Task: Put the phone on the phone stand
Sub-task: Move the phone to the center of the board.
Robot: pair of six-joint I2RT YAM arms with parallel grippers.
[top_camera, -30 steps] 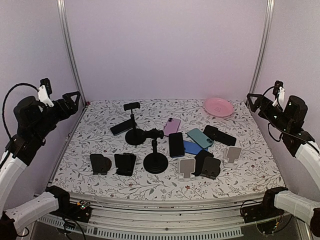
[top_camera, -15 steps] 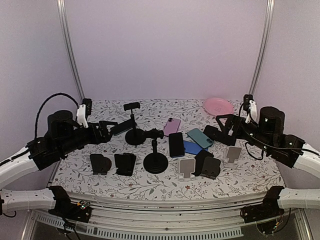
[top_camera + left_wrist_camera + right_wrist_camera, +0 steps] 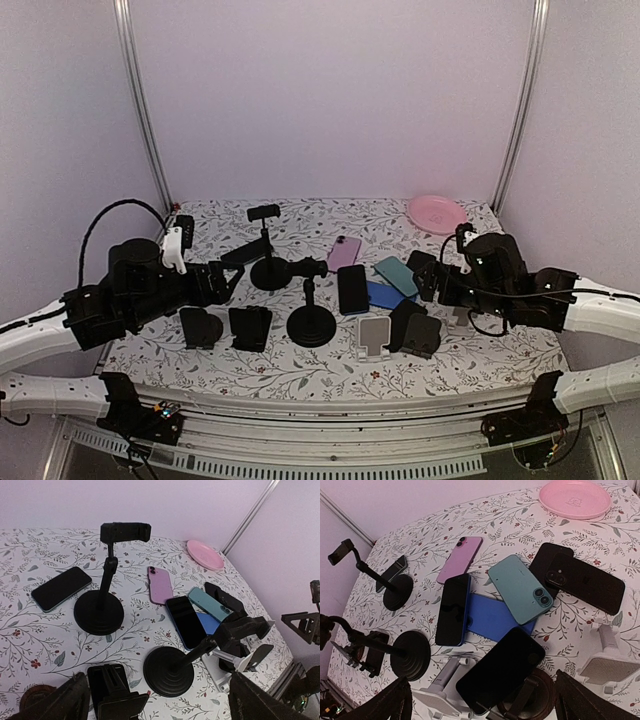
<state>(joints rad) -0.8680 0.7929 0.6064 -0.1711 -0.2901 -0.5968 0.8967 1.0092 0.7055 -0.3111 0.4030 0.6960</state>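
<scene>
Several phones lie mid-table: a pink one [image 3: 343, 252], a black one with a blue edge [image 3: 352, 288], a blue one [image 3: 385, 296], a teal one [image 3: 400, 275] and a black one [image 3: 440, 270]. Another dark phone [image 3: 240, 255] lies far left. A tall black clamp stand [image 3: 268, 270] and a second round-based clamp stand [image 3: 311, 325] are empty. In the right wrist view a black phone [image 3: 502, 670] leans on a dark round stand [image 3: 547, 697]. My left gripper [image 3: 228, 280] is open and empty above the small black stands. My right gripper [image 3: 428, 281] is open and empty over the phone pile.
Two small black stands [image 3: 200, 327] [image 3: 250, 328] sit front left. A white stand [image 3: 373, 335] and another white stand [image 3: 463, 310] sit front right. A pink plate [image 3: 437, 213] lies at the back right. Purple walls and metal posts enclose the table.
Both arms came down from raised positions at the sides and swung inward over the table. The phones and stands have not moved.
</scene>
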